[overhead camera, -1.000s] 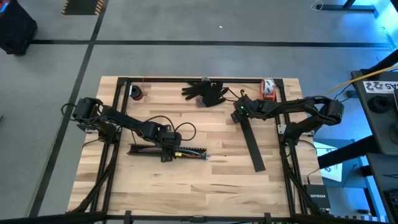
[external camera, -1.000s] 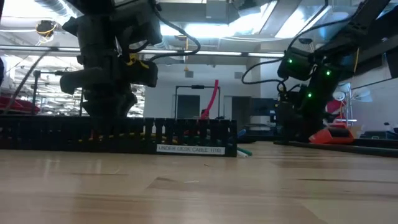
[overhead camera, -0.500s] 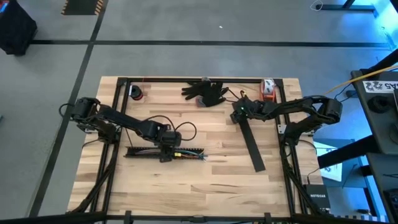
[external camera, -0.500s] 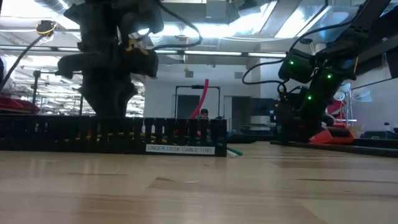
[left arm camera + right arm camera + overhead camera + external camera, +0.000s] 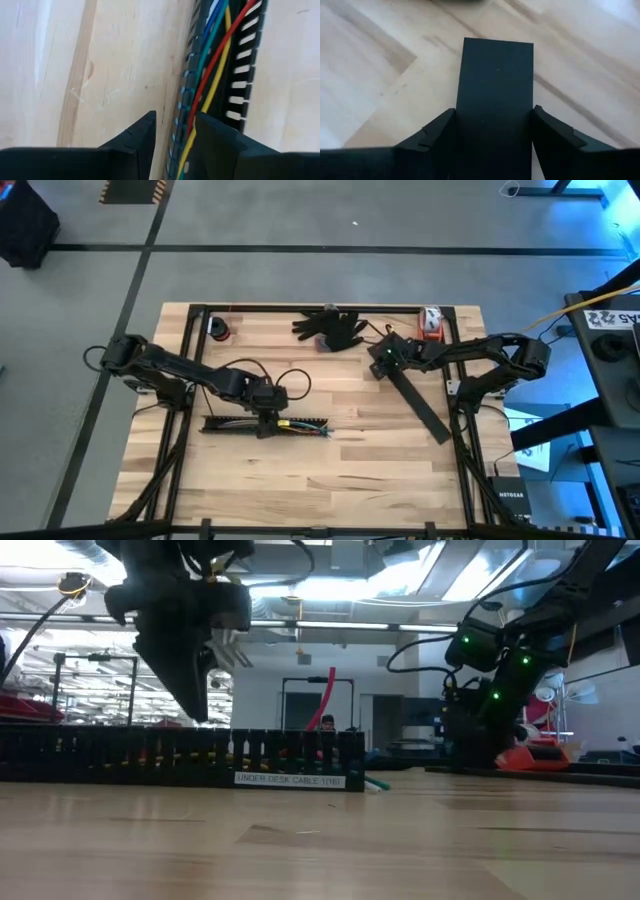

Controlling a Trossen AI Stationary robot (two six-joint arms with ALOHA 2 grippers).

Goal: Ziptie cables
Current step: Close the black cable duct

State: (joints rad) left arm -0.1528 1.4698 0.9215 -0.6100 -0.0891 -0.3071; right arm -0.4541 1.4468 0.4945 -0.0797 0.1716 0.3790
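Note:
The cables (image 5: 220,55), red, yellow, green, blue and white wires, lie inside the black slotted channel (image 5: 225,423), which rests lengthwise on the wooden table (image 5: 150,758). My left gripper (image 5: 175,125) hangs open just above the channel (image 5: 265,406), pointing steeply down and clear of its top edge (image 5: 195,705). My right gripper (image 5: 383,362), at the far right, is shut on a long flat black strip (image 5: 418,408). The strip runs from the gripper toward the table's near right. My right gripper pinches the flat black strip by its two long edges (image 5: 462,125), one finger on each, close to the strip's far end (image 5: 497,50). The fingers (image 5: 547,132) slant down from the table's right side and lie across the strip. The rest of the strip trails over the wood.
A black glove (image 5: 330,328) lies at the far edge. A red-and-black object (image 5: 218,328) and an orange-white one (image 5: 430,322) lie near the far corners. Black frame rails (image 5: 190,360) run along the table's sides. A green wire end (image 5: 378,783) sticks out of the channel.
My left gripper has risen off the channel. The channel slid a little toward the table's left edge first. The black strip has swung about its far end at my right gripper, and its near end has gone toward the table's right edge.

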